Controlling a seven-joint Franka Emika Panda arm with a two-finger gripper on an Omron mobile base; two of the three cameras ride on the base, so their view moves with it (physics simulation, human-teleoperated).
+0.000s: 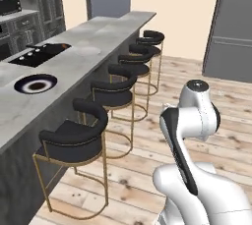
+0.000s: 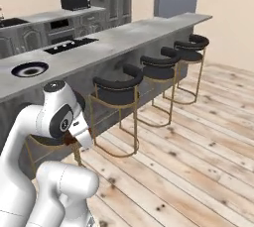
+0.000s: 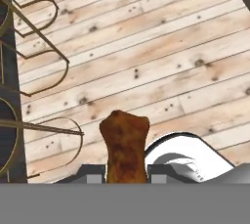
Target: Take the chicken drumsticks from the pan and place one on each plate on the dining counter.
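One orange-brown chicken drumstick (image 3: 124,145) stands up between my fingertips, with my gripper (image 3: 126,175) shut on it above the wooden floor. The arm is folded low beside the stools. The navy-rimmed plate (image 1: 35,84) (image 2: 30,69) lies on the dining counter (image 1: 106,30) (image 2: 129,33), and nothing lies on it. Farther along the same ledge sits the plain whitish plate (image 1: 87,50), also bare. The pan and the second drumstick are out of view.
A row of black stools with gold frames (image 1: 74,138) (image 2: 116,89) lines the counter's near side. A flat black hob (image 1: 39,54) (image 2: 69,45) is set in the worktop behind. Open plank floor (image 2: 198,141) spreads to the right.
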